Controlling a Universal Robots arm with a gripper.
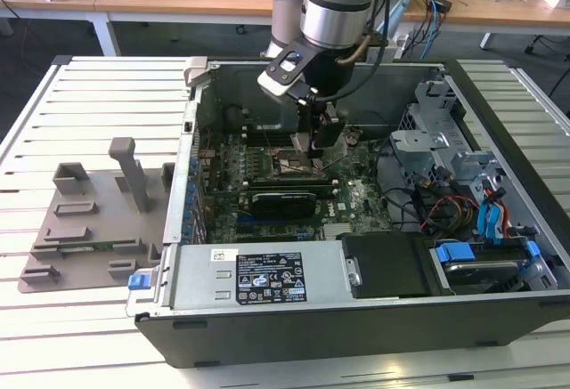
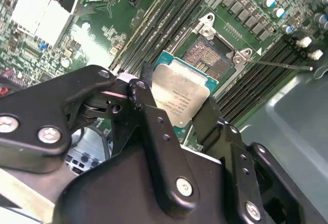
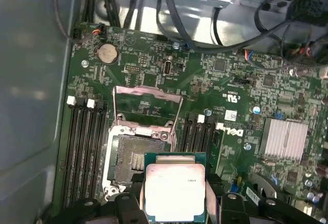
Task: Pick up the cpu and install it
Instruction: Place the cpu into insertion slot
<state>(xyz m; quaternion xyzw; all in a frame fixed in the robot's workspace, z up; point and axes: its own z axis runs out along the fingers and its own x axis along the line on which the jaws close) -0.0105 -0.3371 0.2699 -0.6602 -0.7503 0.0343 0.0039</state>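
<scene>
The black 2-finger gripper (image 3: 174, 206) clamps the silvery-grey square cpu (image 3: 175, 188) near the open metal-framed socket (image 3: 130, 155). This looks like the install step, and seating likely demands square alignment.

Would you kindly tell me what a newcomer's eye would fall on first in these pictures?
The silvery cpu stands out, clamped in the black gripper close to the open socket on the green motherboard. In the exterior view, the arm reaches down into an opened computer case, with a grey plastic tray at that view's left.
</scene>
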